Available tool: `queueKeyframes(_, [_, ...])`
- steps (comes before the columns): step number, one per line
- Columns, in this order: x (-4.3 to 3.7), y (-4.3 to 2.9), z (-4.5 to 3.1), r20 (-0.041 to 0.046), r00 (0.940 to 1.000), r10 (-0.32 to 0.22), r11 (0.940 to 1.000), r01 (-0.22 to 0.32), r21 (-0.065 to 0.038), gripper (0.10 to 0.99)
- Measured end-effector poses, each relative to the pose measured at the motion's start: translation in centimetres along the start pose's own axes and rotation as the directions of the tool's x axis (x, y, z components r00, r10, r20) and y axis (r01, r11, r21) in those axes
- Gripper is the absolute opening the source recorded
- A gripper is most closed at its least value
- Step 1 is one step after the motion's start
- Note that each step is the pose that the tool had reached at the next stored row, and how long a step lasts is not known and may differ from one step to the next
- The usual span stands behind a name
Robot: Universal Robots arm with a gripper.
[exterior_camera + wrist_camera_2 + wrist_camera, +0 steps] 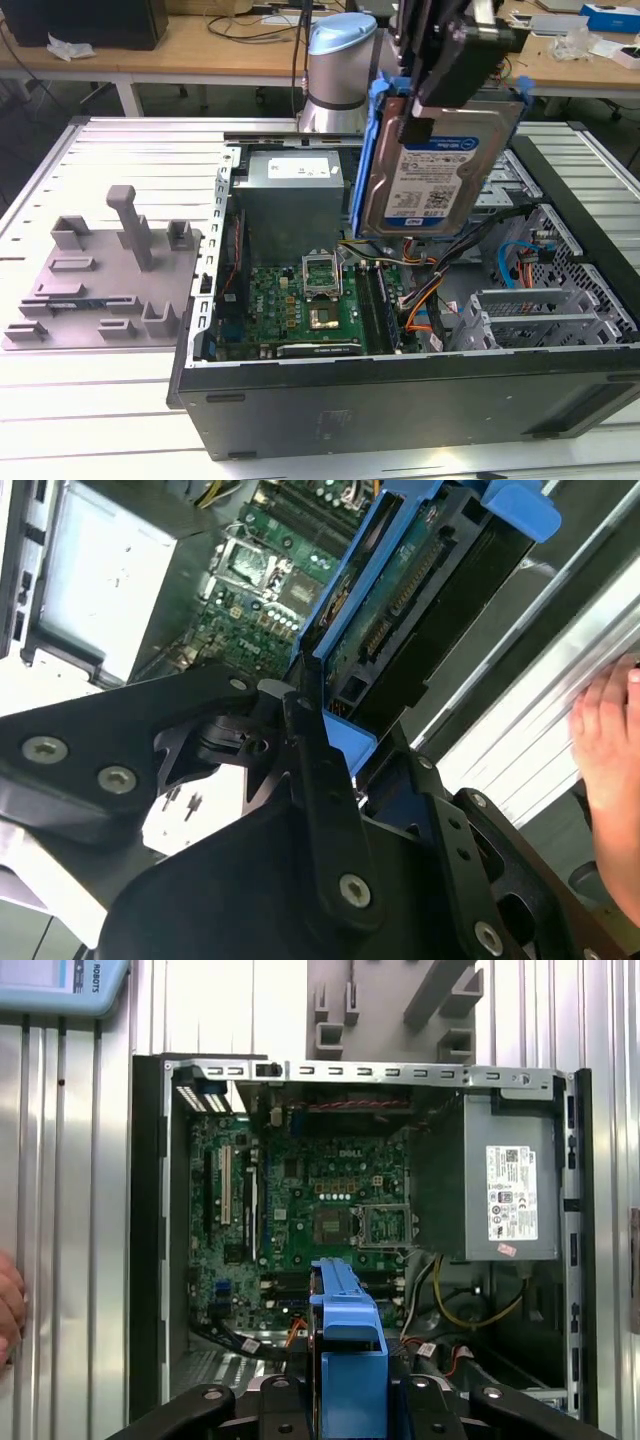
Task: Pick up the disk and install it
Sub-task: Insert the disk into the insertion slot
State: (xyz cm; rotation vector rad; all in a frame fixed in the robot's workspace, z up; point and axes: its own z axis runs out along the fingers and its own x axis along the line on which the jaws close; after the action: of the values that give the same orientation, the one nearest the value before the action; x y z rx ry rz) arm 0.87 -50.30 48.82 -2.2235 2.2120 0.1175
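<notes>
The disk (435,170), a silver-grey hard drive with a blue-and-white label in a light-blue bracket, hangs tilted in the air above the open computer case (400,400). My gripper (440,85) is shut on its upper edge in the exterior view. In the second wrist view the disk (420,600) shows its green circuit side and connector, clamped between my black fingers (310,770). In the first wrist view the blue bracket (348,1360) sits edge-on between the fingers, over the motherboard (320,1210).
A grey power supply box (290,190) with a white sticker fills the case's back corner. Drive cages and cables (530,290) lie on the exterior view's right. A grey fixture plate (100,280) rests on the table to the exterior view's left. A person's hand (610,750) rests on the table edge.
</notes>
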Motion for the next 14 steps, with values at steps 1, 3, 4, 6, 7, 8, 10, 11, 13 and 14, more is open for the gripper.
queueKeyframes(1, [0.19,-0.18,-0.02,0.0,1.0,0.0,1.0,0.0,0.0,0.369])
queueKeyframes(3, [0.84,-0.62,-0.07,0.0001,1.0,0.0,1.0,0.0,0.0,0.369])
queueKeyframes(4, [1.32,-0.95,-0.1,0.0001,1.0,0.0,1.0,0.0,0.0,0.369])
queueKeyframes(6, [2.1,-1.45,-0.16,0.0001,1.0,0.0,1.0,0.0,0.0,0.369])
queueKeyframes(7, [2.32,-1.56,-0.17,0.0001,1.0,0.0,1.0,0.0,0.0,0.369])
queueKeyframes(8, [2.69,-1.75,-0.19,0.0,1.0,0.0,1.0,0.0,0.0,0.369])
queueKeyframes(10, [3.36,-2.09,-0.21,0.0001,1.0,0.0,1.0,0.0,0.0,0.369])
queueKeyframes(11, [3.72,-2.41,-0.22,0.0001,1.0,0.0,1.0,0.0,0.0,0.369])
queueKeyframes(13, [4.36,-3.38,-0.24,0.0,1.0,0.0,1.0,0.0,0.0,0.369])
queueKeyframes(14, [4.48,-3.68,-0.25,0.0,1.0,0.0,1.0,0.0,0.0,0.369])
